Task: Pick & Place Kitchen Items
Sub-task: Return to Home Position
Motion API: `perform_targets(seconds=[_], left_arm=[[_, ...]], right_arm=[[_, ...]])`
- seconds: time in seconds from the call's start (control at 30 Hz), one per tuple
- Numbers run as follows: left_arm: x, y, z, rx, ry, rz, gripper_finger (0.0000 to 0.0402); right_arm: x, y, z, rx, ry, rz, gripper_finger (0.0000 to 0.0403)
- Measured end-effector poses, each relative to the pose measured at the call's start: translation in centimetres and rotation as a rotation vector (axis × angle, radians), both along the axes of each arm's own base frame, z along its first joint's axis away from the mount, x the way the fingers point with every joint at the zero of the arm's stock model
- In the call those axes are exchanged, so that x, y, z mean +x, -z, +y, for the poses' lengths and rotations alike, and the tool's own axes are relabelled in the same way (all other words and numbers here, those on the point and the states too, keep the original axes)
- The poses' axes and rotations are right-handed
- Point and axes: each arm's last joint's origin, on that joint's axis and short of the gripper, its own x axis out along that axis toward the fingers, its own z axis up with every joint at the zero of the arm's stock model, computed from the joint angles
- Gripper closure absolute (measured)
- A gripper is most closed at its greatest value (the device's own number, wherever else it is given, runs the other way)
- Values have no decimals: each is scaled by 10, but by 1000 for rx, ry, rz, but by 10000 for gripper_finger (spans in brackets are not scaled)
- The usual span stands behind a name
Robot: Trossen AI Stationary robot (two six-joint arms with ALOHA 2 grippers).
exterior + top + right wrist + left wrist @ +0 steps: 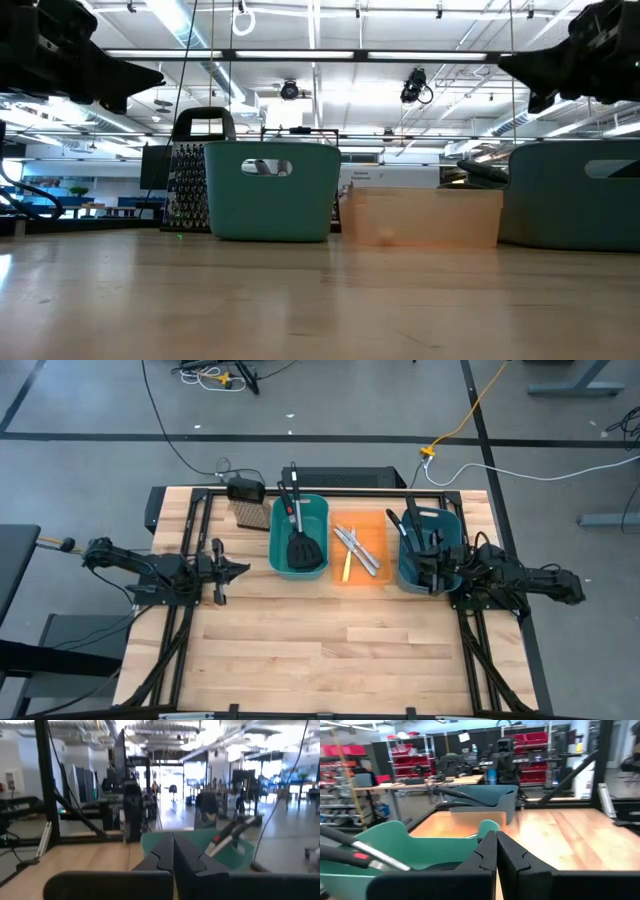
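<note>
Two black slotted spatulas (303, 545) lie in the light teal bin (322, 510). Slim silver knives (358, 548) and a yellow-handled knife (346, 568) lie in the orange bin (375, 525). Long black ladles (412, 532) stand in the darker teal bin (452, 520). My left gripper (243, 570) hovers shut and empty, left of the light teal bin, its fingers (487, 851) pointing level at it. My right gripper (432, 568) hovers shut and empty over the darker bin's near right part, its fingers (165, 851) pointing toward the table's left.
A metal box grater with a black top (250, 515) stands at the far left of the bins, near a black box (245, 489). Black frame rails (190, 525) run along both table sides. Bare wood (330, 650) fills the table's near half.
</note>
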Motion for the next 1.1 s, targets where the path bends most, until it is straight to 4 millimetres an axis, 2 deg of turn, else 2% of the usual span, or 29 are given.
perform_targets(seconds=[0.2,0.7,1.1], left_arm=[[1,2,-1,-10,21,19,400],[3,4,-1,-36,20,39,400],[2,4,0,-39,-11,30,400]], right_arm=[[5,10,0,65,-27,109,401],[9,9,0,12,-15,117,401],[5,2,2,-7,-70,38,401]])
